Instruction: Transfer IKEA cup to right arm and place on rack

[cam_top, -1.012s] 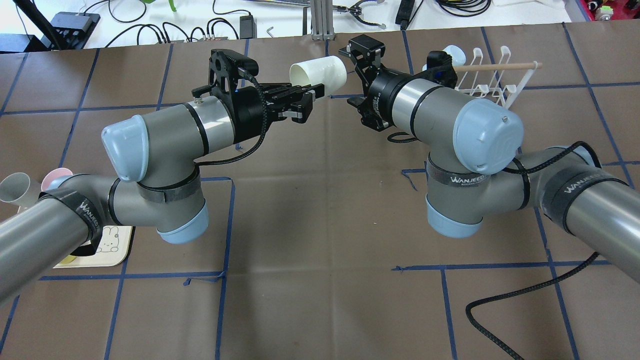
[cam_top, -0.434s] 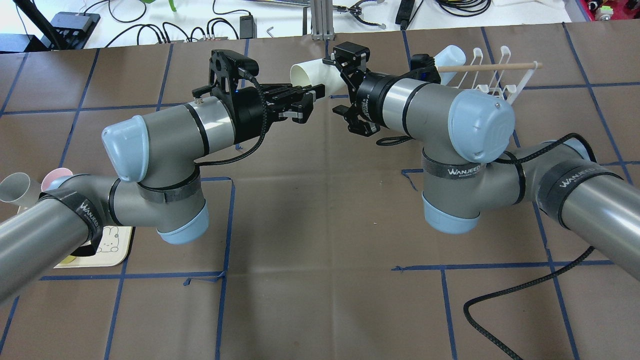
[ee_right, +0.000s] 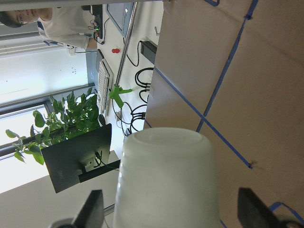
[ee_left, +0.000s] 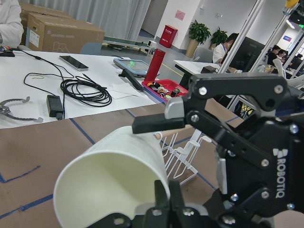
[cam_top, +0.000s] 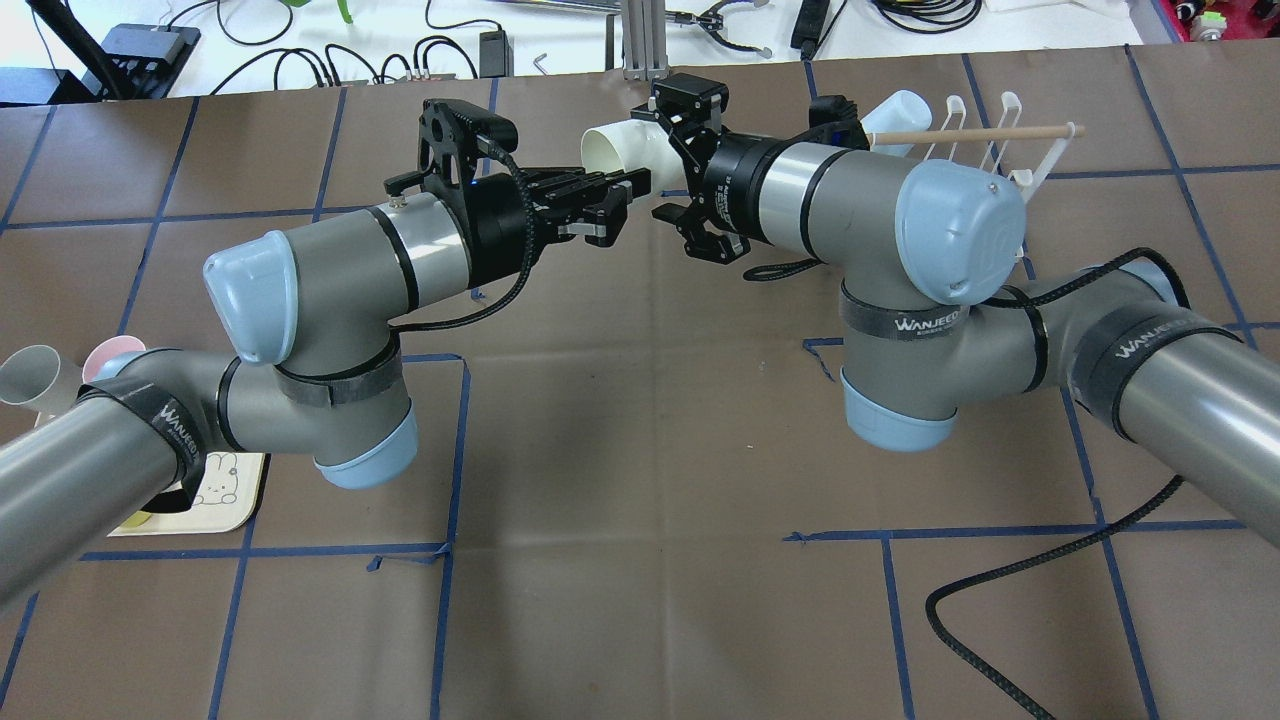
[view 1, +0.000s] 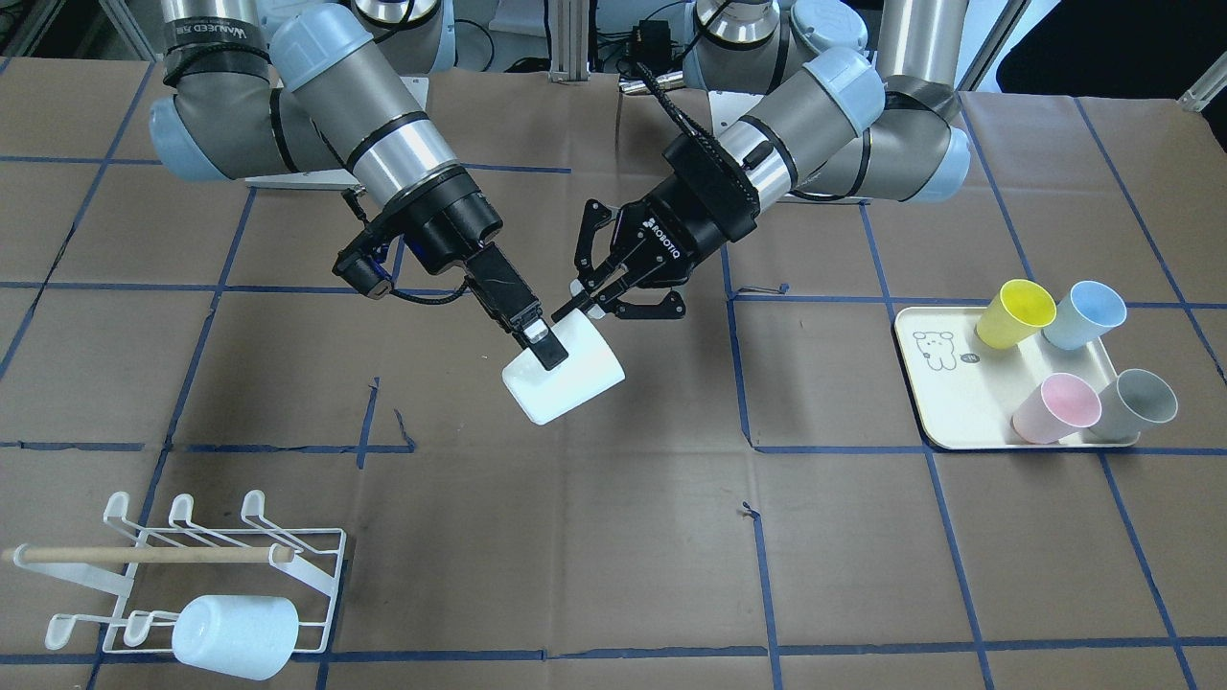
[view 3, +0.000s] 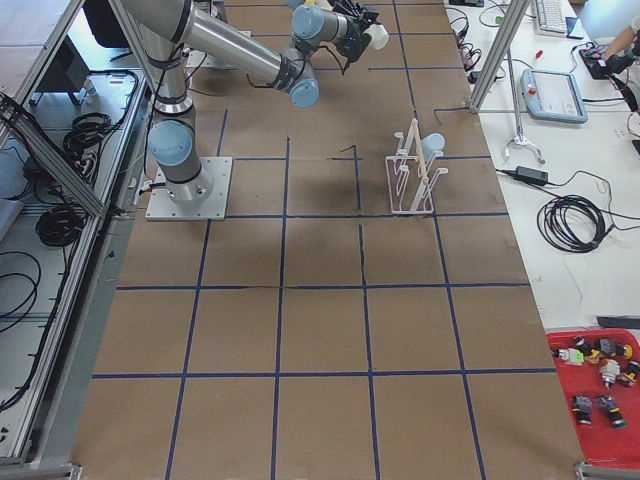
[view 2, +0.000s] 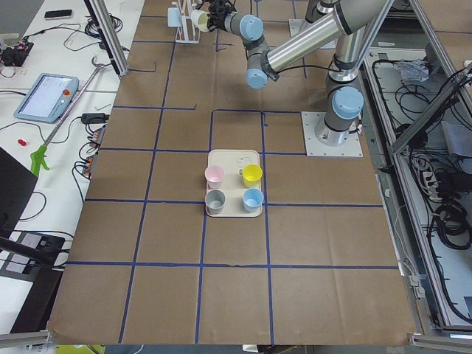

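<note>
The right arm (cam_top: pixel 950 230) has swung in, and the right fingers (ee_right: pixel 95 211) now straddle the base end of the white cup (view 1: pixel 566 379), apart and not touching it. The white cup hangs on its side in mid-air over the middle of the worktop (view 1: pixel 671 537), its rim clamped by the left fingers (ee_left: pixel 156 124). The handover looks half done: gripping, release and placing remain. Seen from the front, the rack (view 1: pixel 144 554) sits at the cup's 7 o'clock, holding a pale blue cup (view 1: pixel 235 637).

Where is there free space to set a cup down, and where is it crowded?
Free: the bare table between the rack and the tray, and the rack prongs beside the pale blue cup. Crowded: the tray with four cups, and the middle, where the left gripper and right gripper meet at the white cup.
</note>
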